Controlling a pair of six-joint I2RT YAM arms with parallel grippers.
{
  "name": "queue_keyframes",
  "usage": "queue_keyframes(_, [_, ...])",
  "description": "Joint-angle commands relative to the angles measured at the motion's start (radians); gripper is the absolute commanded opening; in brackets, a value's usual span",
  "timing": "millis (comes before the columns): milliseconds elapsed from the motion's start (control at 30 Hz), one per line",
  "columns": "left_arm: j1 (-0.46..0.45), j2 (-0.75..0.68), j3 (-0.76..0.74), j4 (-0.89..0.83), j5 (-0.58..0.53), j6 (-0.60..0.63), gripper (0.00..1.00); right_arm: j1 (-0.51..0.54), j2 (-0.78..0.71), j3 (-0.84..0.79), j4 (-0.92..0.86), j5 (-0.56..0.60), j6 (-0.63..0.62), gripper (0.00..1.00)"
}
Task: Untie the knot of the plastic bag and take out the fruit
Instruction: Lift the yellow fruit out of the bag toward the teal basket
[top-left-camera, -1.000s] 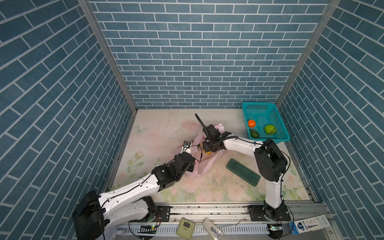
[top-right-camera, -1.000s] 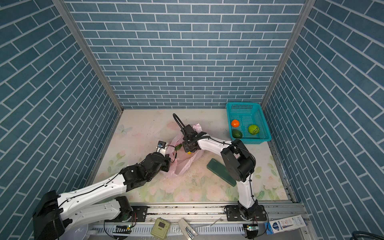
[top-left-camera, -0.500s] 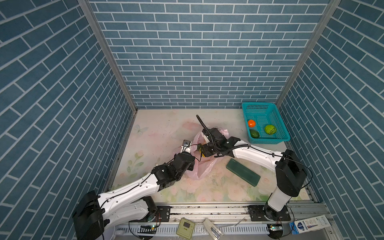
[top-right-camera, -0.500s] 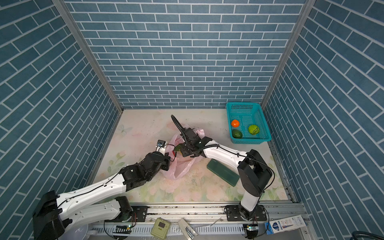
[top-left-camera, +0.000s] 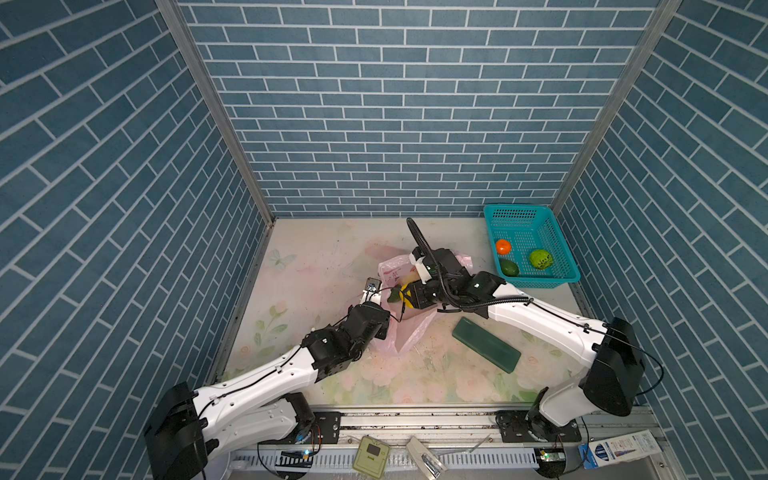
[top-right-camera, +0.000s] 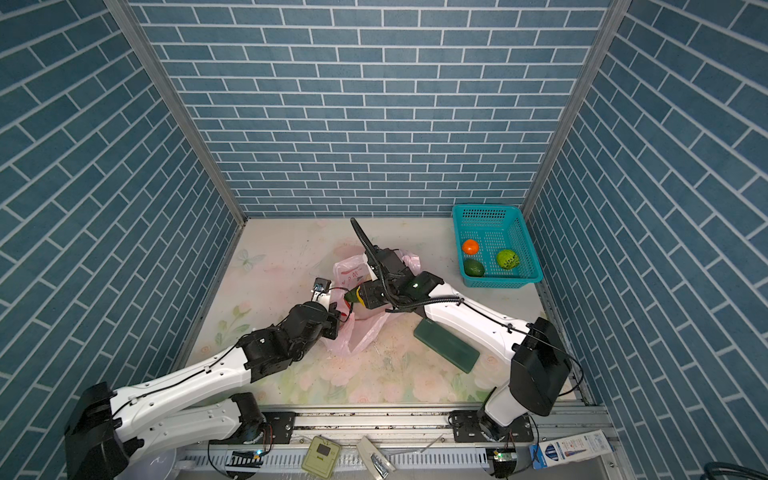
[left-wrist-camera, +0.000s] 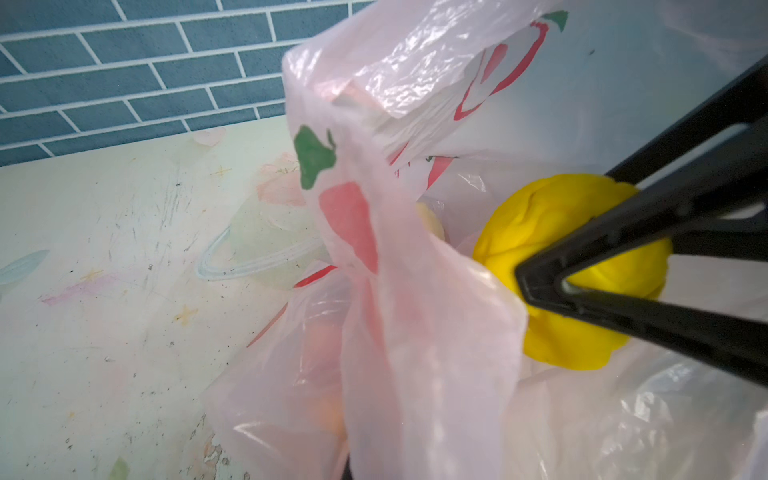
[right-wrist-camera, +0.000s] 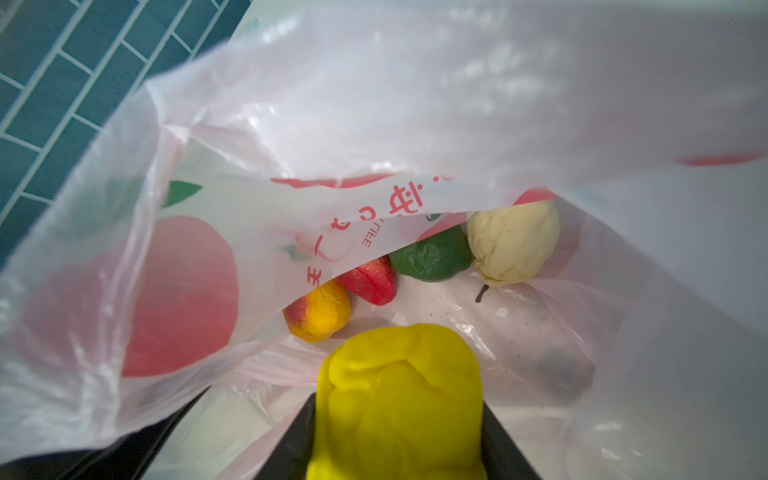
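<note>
Fingers of the right hand (right-wrist-camera: 398, 419) clamp a yellow fruit (right-wrist-camera: 399, 370) at the open mouth of the plastic bag (top-left-camera: 409, 336); the left hand (top-right-camera: 337, 315) is closed, pinching the bag's rim. Pale pink and red-printed, the bag lies mid-way across the bench (top-left-camera: 316, 257), more fruit (right-wrist-camera: 432, 257) inside: cream, dark green, red, peach. Blue brick walls (top-left-camera: 407, 124) box the scuffed floral bench; a teal basket (top-left-camera: 515, 206) sits at its far right corner.

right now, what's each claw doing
left claw: closed on the plastic bag
right claw: closed on the yellow fruit
</note>
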Motion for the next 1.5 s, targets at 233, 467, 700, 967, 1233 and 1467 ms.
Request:
queue_keyframes(233, [-0.006, 0.017, 0.037, 0.023, 0.010, 0.020, 0.00, 0.011, 0.109, 0.067, 0.111, -0.027, 0.093, 0.45])
queue_keyframes(467, [-0.005, 0.018, 0.037, 0.015, 0.003, 0.016, 0.00, 0.023, 0.109, 0.124, 0.077, -0.049, 0.127, 0.45])
queue_keyframes(700, [-0.006, 0.014, 0.038, 0.014, -0.005, 0.025, 0.00, 0.018, -0.010, 0.192, -0.092, -0.041, 0.128, 0.46])
queue_keyframes(967, [-0.006, 0.033, 0.063, 0.019, 0.005, 0.037, 0.00, -0.054, -0.034, 0.311, -0.123, -0.064, 0.136, 0.46])
queue_keyframes(1233, [-0.006, 0.035, 0.076, 0.007, 0.004, 0.048, 0.00, -0.286, -0.059, 0.380, -0.127, -0.156, 0.116, 0.46])
queue_keyframes(1467, [-0.006, 0.045, 0.091, -0.002, 0.002, 0.043, 0.00, -0.552, -0.055, 0.369, -0.083, -0.223, 0.111, 0.46])
